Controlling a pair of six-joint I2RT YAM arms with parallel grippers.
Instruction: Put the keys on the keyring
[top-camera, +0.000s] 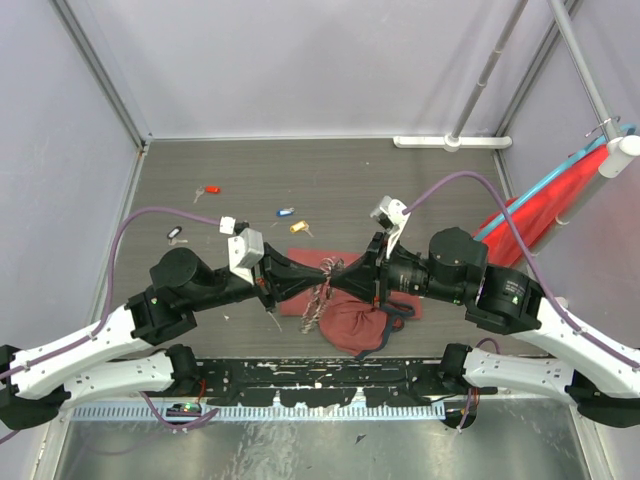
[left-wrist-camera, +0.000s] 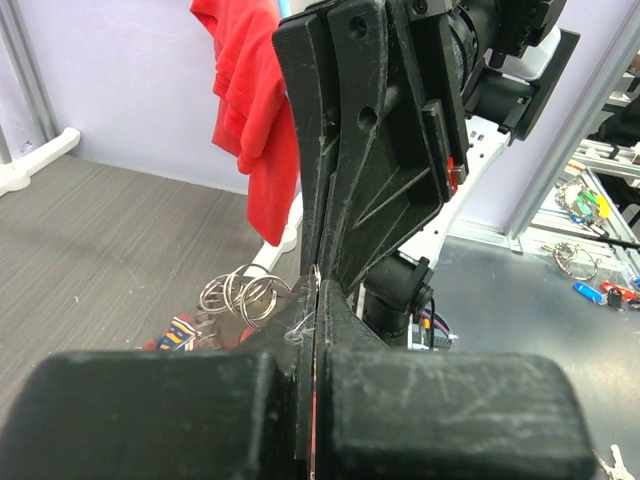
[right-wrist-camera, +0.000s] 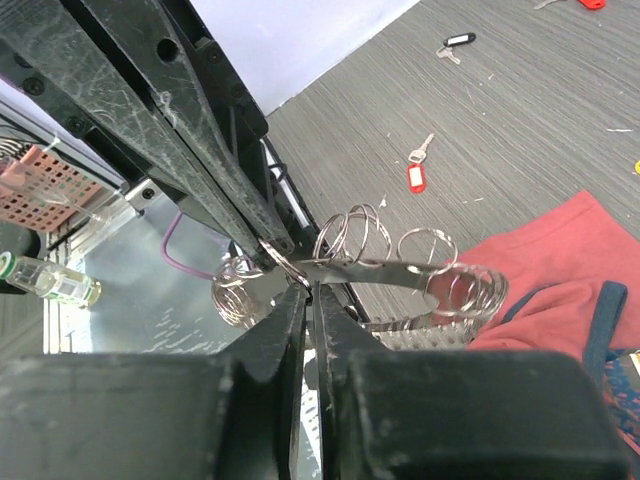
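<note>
The grey wood-grain table (top-camera: 420, 190) is standing inside pale lavender walls, with a red cloth (top-camera: 545, 205) hanging at its 3 o'clock edge. At table centre the left gripper (top-camera: 326, 270) and the right gripper (top-camera: 346, 272) are meeting tip to tip, each clenched on the keyring (top-camera: 318, 298). The keyring is dangling at the 9 o'clock end of a dark-red bag (top-camera: 358, 322), and contact with the bag cannot be determined. Four loose keys are lying well apart from the keyring, between 10 and 12 o'clock of it: the red key (top-camera: 211, 189), black key (top-camera: 176, 233), blue key (top-camera: 285, 212) and yellow key (top-camera: 298, 227). Only the right wrist view is showing the wire loop carrying small silvery rings. The left wrist view is showing just a cluster of rings beside the fingers. From above, the keyring is appearing only as a thin grey tangle, with the fingertips covering both pinch points.
</note>
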